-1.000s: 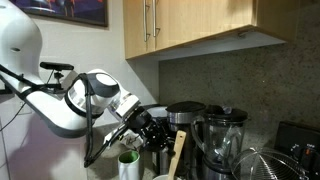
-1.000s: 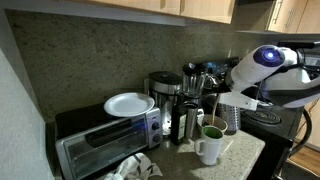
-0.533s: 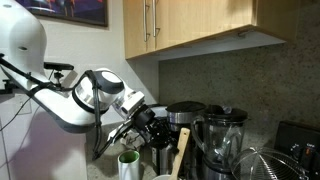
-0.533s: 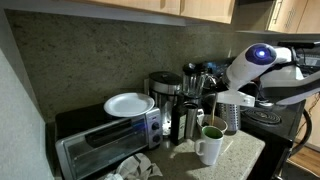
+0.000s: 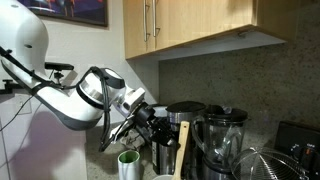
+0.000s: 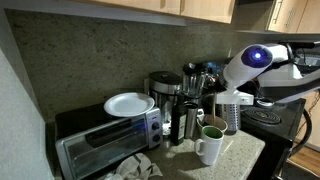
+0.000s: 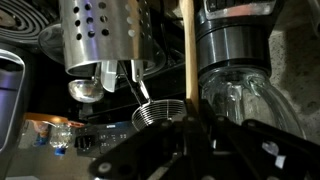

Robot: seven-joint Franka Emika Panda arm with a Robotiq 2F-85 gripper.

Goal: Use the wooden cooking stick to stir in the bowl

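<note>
The wooden cooking stick point(image 5: 183, 143) is a light-tan spatula standing nearly upright in front of the blender point(image 5: 225, 140). My gripper point(image 5: 170, 133) is shut on its upper end. In the wrist view the stick point(image 7: 186, 50) runs straight into my jaws point(image 7: 188, 125). Only a pale sliver of the bowl's rim point(image 5: 163, 177) shows at the bottom edge, below the stick. In an exterior view the gripper and the stick both show.
A white cup with green inside point(image 5: 128, 164) point(image 6: 212, 143) stands next to the bowl. A perforated steel utensil holder point(image 7: 100, 35) with a ladle and a wire strainer, the blender point(image 7: 240, 70), a coffee maker point(image 6: 165, 100) and a toaster oven point(image 6: 105, 135) with a plate crowd the counter under the cabinets point(image 5: 190, 25).
My arm has moved up and toward the blender, and the stick has risen a little with the gripper. Nothing else has moved.
</note>
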